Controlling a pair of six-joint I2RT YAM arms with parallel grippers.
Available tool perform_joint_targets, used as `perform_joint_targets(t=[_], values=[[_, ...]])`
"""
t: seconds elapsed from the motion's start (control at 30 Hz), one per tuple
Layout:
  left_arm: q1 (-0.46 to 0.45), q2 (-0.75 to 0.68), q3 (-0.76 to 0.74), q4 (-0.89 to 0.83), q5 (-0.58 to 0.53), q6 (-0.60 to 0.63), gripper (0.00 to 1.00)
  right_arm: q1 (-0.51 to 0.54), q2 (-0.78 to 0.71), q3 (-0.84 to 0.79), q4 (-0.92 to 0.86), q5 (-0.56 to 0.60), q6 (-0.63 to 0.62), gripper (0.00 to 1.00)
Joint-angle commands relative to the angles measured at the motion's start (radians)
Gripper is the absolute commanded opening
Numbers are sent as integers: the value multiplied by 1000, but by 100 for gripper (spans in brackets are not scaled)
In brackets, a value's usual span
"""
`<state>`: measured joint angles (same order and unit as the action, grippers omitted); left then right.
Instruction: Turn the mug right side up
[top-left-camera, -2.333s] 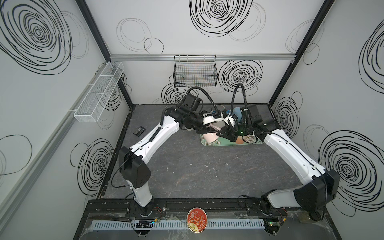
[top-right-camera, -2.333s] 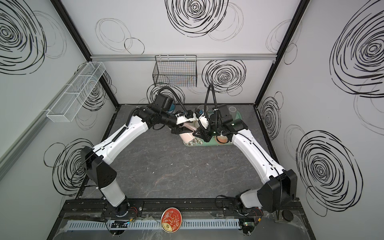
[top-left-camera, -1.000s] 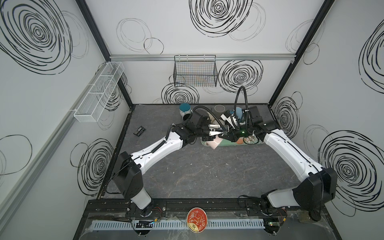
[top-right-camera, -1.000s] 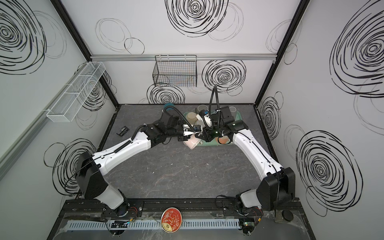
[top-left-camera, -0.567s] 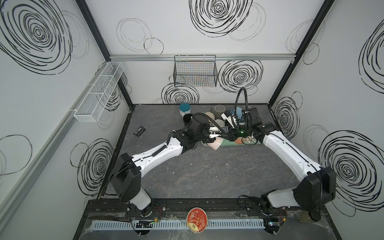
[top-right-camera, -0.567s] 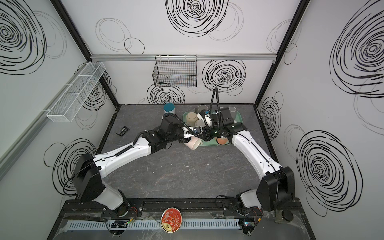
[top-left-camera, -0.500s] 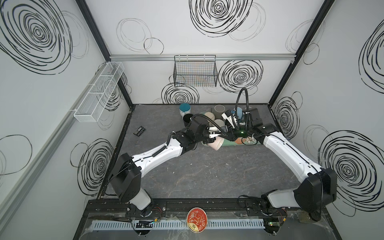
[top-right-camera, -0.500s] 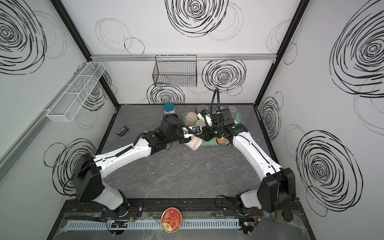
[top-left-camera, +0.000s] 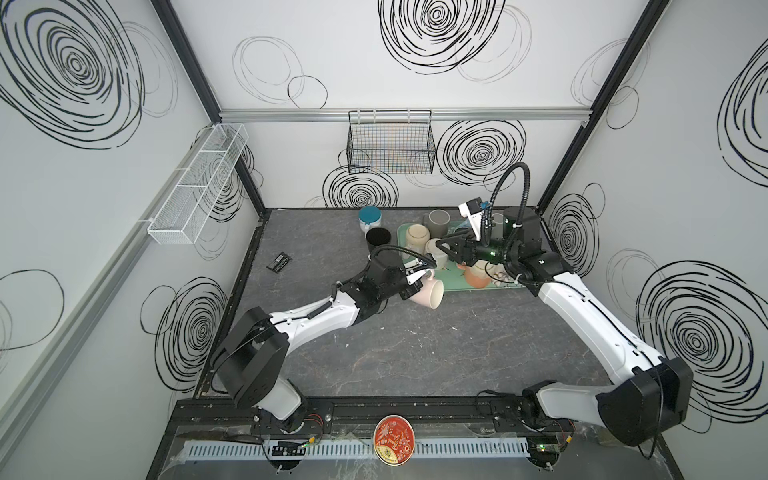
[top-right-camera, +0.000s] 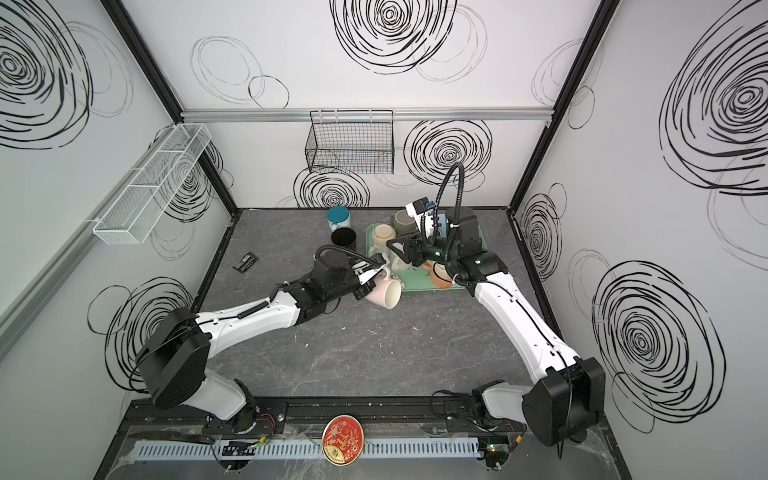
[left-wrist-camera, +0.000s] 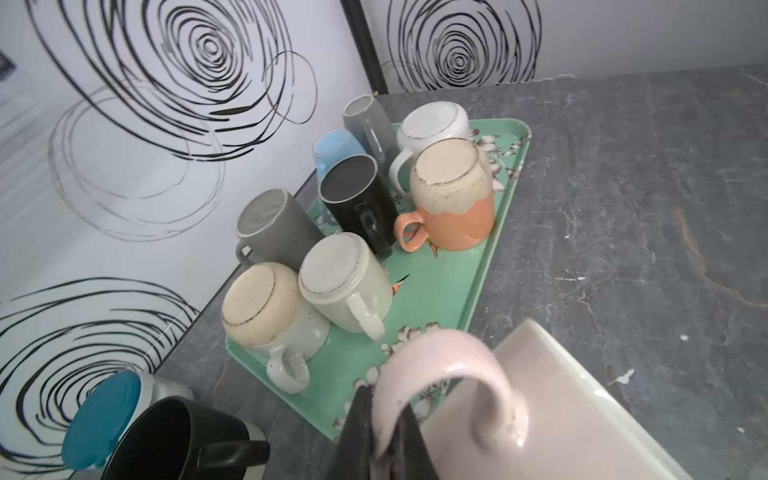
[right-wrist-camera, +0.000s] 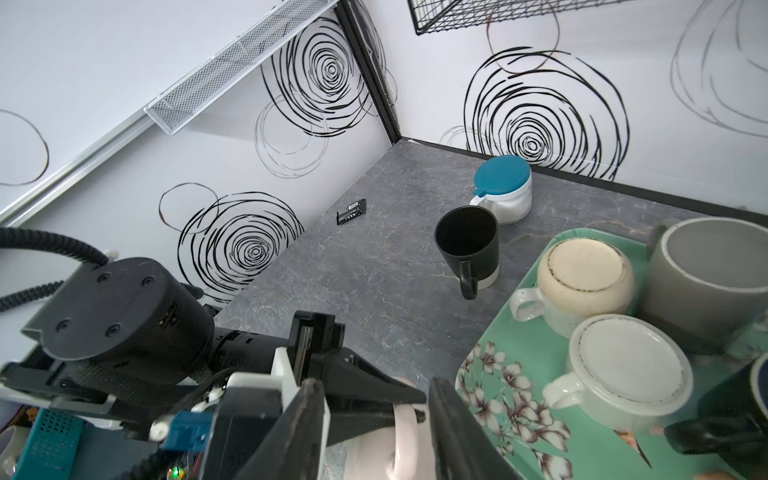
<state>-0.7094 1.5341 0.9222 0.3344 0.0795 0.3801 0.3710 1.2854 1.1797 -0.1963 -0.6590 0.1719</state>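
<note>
Starting at the left, a small black object (top-left-camera: 279, 262) lies alone on the tabletop (top-left-camera: 415, 353). Farther right, at the far side, stand a teal-lidded jar (top-left-camera: 370, 217) and an upright black mug (top-left-camera: 378, 237). The left gripper (top-left-camera: 419, 276) is clamped on the handle of the pink mug (top-left-camera: 430, 291). The mug is tilted on its side, just beside the green tray (left-wrist-camera: 440, 286)'s near edge. Over the tray's upturned mugs (left-wrist-camera: 345, 282), the right gripper (top-left-camera: 444, 249) has its jaws apart.

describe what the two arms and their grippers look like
Both the left arm and right arm have white links with bulky black joints. A black ribbed cable loops over each wrist. The left gripper and right gripper have dark wedge-shaped fingers.
</note>
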Motion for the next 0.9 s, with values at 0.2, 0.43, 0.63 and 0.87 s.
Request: perform_joint_targets(t=[0.2,0.43,0.63,0.87], values=[[153,-109,-215,556,-29,-297,0,13,35,-25,119,56,252,48],[253,-94,-333,792,-4,-403,0,146,185,51,151,100,322,47],[322,-72,-353,848,146,-457,0,197,375,262,57,47,215,47],[371,-29,-353,856,329,-537,0,208,599,614,-291,-2,-8,47]])
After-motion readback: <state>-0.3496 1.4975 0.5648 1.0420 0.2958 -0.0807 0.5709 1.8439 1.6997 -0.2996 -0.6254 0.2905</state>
